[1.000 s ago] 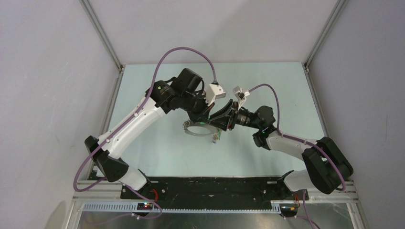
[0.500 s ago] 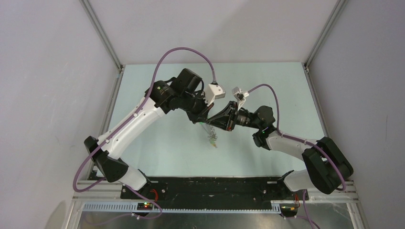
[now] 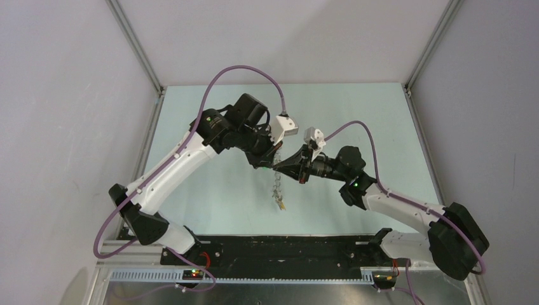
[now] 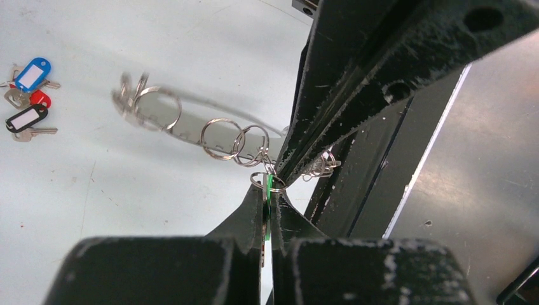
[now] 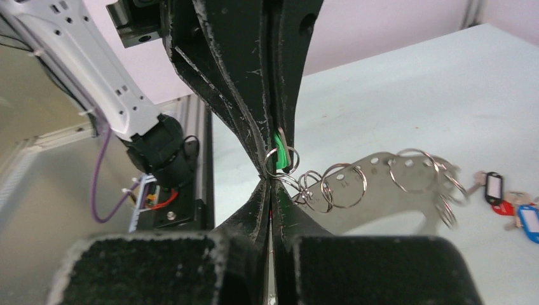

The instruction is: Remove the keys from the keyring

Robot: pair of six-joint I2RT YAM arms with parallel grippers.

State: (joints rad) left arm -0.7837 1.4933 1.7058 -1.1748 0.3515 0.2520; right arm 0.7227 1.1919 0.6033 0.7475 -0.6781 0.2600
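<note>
Keyring (image 5: 381, 197) lifted, dangling: perforated grey hoop, silver rings (image 5: 344, 186). Left hand (image 4: 266, 194) grasps green tag (image 5: 278, 159); right hand (image 5: 271, 187) clenched.

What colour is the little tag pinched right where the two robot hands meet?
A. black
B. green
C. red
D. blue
B: a green tag shows between the shut fingertips of the left hand, while the loose keys with blue, red and black tags lie apart on the table.
</note>
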